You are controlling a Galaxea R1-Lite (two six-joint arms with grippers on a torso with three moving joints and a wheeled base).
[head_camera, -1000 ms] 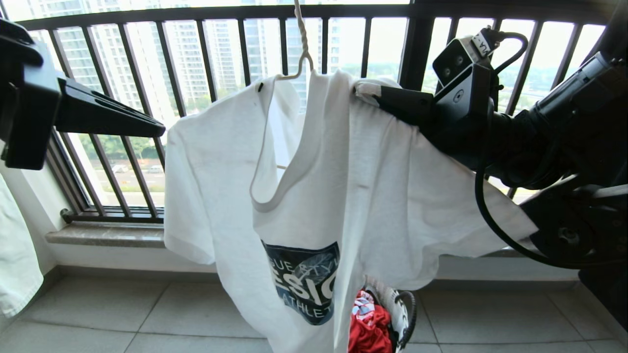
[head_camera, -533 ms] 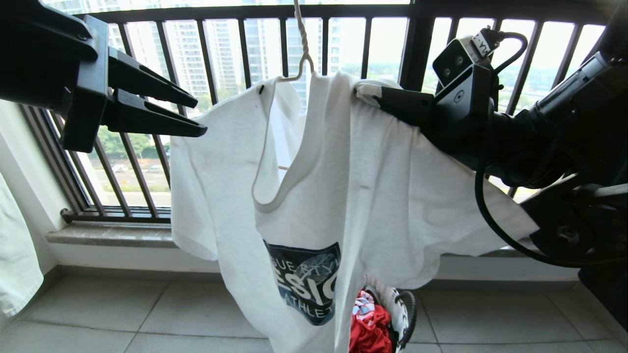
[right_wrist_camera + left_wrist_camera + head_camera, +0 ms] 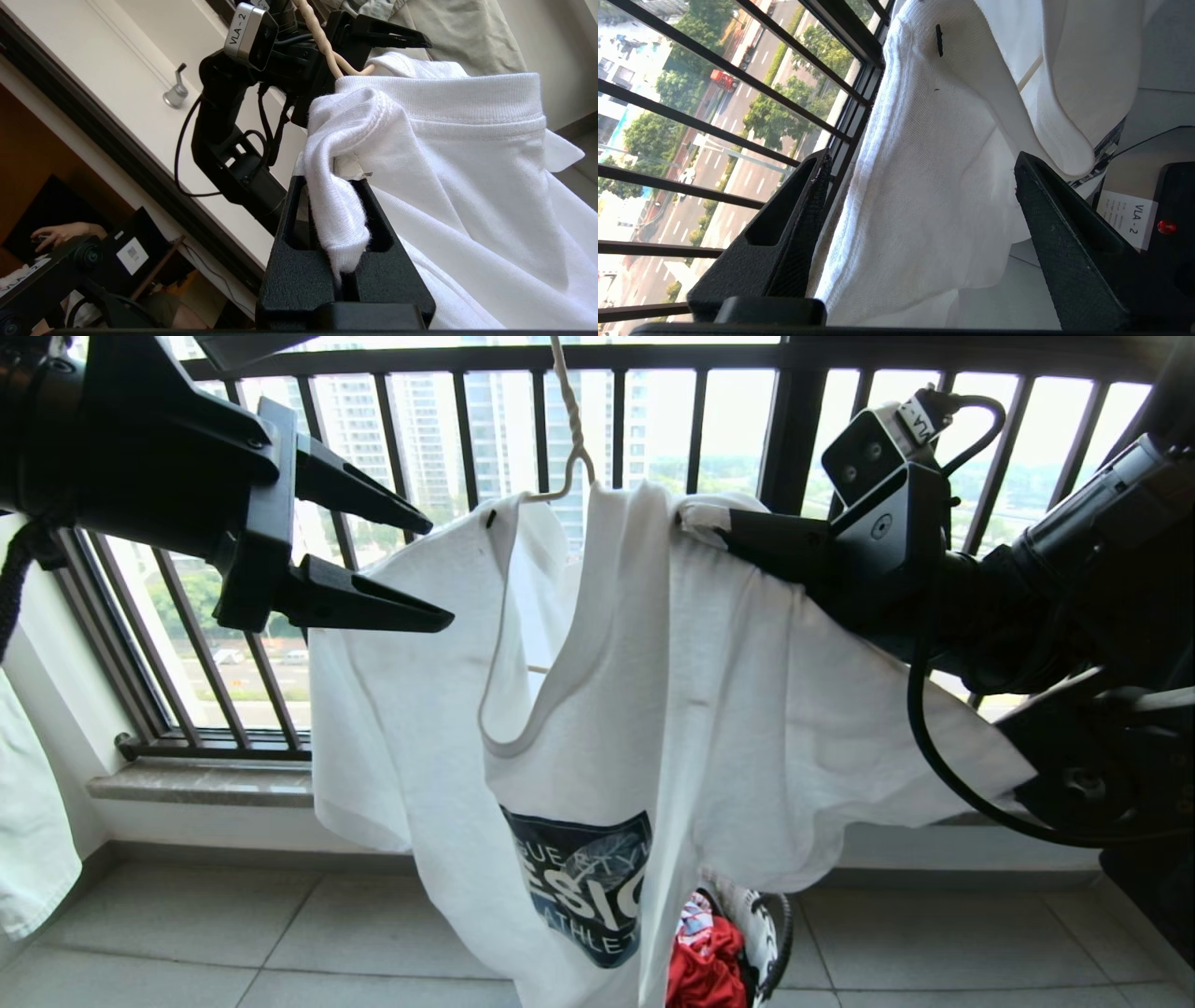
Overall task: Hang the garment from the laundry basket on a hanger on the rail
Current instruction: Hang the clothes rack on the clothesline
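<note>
The garment [image 3: 653,691], a white T-shirt with a dark blue chest graphic, hangs on the thin cream hanger [image 3: 571,420]. The hanger's twisted neck runs up out of the head view, and the rail is out of view. My right gripper [image 3: 719,527] is shut on a bunched fold of the garment [image 3: 467,163] at its right shoulder, close to the hanger [image 3: 322,42]. My left gripper [image 3: 442,575] is open at the garment's left shoulder. In the left wrist view the sleeve cloth [image 3: 924,140] lies ahead between the spread fingers [image 3: 803,210], unclamped. The laundry basket [image 3: 754,919] stands on the floor, half hidden behind the hem.
A red cloth [image 3: 705,966] lies in the basket. The black railing [image 3: 448,439] of vertical bars stands close behind the garment, above a stone sill [image 3: 201,782]. Another white cloth [image 3: 33,840] hangs at far left. A person's hand [image 3: 60,231] shows in the right wrist view.
My left gripper has swung right toward the garment's left shoulder, and its fingers have gone from shut to open. The right gripper has kept its hold and place.
</note>
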